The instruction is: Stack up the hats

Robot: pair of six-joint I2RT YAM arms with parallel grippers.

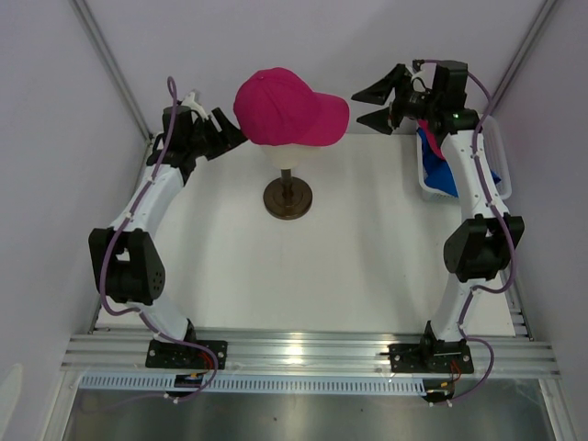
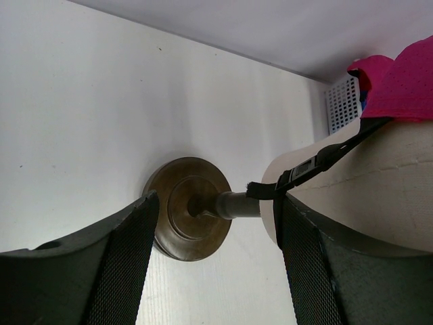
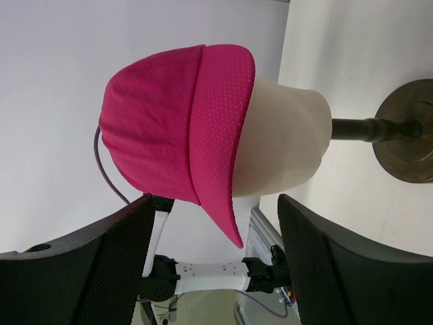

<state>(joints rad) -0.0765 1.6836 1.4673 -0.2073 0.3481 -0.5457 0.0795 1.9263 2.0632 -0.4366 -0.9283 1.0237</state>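
Pink cap (image 1: 280, 106) on the head (image 3: 284, 135), between the left claw (image 1: 230, 130) and the right claw (image 1: 360, 107). Both claws wide apart, empty. Blue cap (image 1: 441, 179) behind the right claw, in the basket (image 1: 425, 188). Easy to bump the head and tip it over.

A robotics lab test cell is being shown: a white bench (image 1: 367, 276) is being enclosed by plain pale walls (image 1: 46, 138) and grey metal struts (image 1: 110, 66), while a cabled left arm (image 1: 152, 197) and right arm (image 1: 470, 175) are being carried on an aluminium rail (image 1: 303, 349).
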